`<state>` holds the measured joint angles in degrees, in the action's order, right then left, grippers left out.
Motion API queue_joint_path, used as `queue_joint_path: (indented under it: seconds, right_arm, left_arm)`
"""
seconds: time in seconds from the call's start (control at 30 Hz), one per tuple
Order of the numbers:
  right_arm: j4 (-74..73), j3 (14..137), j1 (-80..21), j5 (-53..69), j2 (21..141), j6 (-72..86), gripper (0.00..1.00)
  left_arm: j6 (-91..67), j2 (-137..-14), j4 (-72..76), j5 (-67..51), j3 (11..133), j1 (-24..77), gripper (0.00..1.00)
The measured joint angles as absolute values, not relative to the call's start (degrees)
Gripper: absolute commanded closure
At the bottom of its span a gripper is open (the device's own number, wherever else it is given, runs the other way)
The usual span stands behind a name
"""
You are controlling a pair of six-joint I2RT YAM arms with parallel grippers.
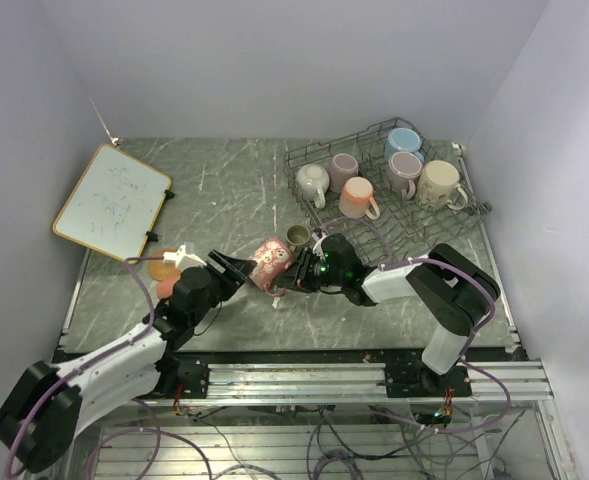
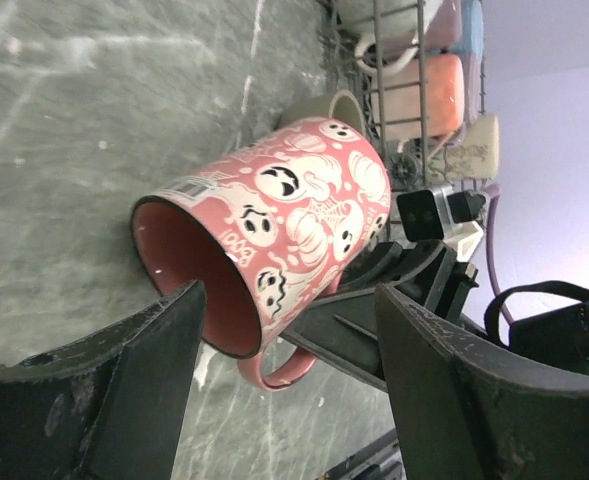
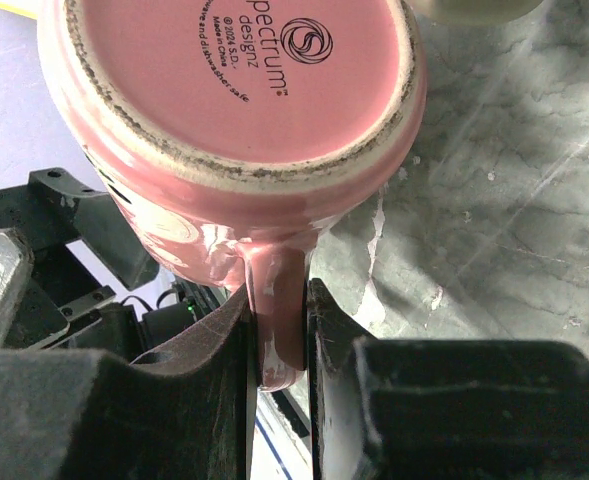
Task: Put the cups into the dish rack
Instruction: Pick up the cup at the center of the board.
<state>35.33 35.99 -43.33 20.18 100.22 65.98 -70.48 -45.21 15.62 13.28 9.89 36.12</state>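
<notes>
1. Grip on the handle is settled: the right gripper [image 3: 277, 335] is clenched on the handle [image 3: 279, 290] of the pink ghost-printed mug [image 3: 234, 90]. One finger is pressed to each side of the loop, and nothing else is held.
2. The left gripper [image 2: 292, 300] is spread wide and nothing is grasped by it. The mug's open mouth is turned toward it, and the lower rim is seen just beside one finger. Whether that rim is touched cannot be told.
3. In the top view the pink ghost-printed mug [image 1: 271, 262] is found at frame centre, between the two grippers. Its long axis runs from lower left to right, with the mouth toward the left gripper [image 1: 239, 268], the base toward the right gripper [image 1: 286, 282], and the handle turned toward the bottom of the frame. Whether it is rested on the table [image 1: 234, 190] cannot be told.
4. A small olive-brown cup [image 1: 297, 236] is stood just beyond the mug, toward the upper right.
5. The dish rack [image 1: 369, 130] is placed at the upper right, close to the mug, with several cups [image 1: 357, 197] seated in it. The right arm is judged the nearer to it, so the coming carry is expected to run up and right, past the olive-brown cup.
</notes>
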Motion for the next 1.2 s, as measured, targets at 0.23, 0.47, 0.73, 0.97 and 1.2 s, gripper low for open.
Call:
queue_joint_path:
  seconds: [0.23, 0.47, 0.73, 0.97, 1.2]
  right_arm:
    - [35.7, 36.0, -43.2, 20.6, 100.2, 66.3, 0.86]
    - [36.4, 36.0, -43.0, 21.5, 100.2, 67.5, 0.79]
    - [38.9, 36.0, -42.4, 21.5, 100.2, 68.8, 0.70]
    - [39.1, 36.0, -42.4, 21.5, 100.2, 69.0, 0.68]
    - [38.5, 36.0, -42.4, 21.9, 99.8, 69.1, 0.61]
  left_arm:
    - [-74.1, -59.0, 34.2, 8.6, 6.1, 35.6, 0.34]
    - [-78.5, -61.9, 43.4, 8.8, 3.0, 35.4, 0.50]
    - [-81.2, -64.8, 47.9, 9.0, 2.9, 35.4, 0.65]
    - [-82.4, -69.8, 52.9, 8.8, 2.8, 35.4, 0.75]
    - [-82.8, -71.6, 56.3, 8.4, 2.5, 35.4, 0.78]
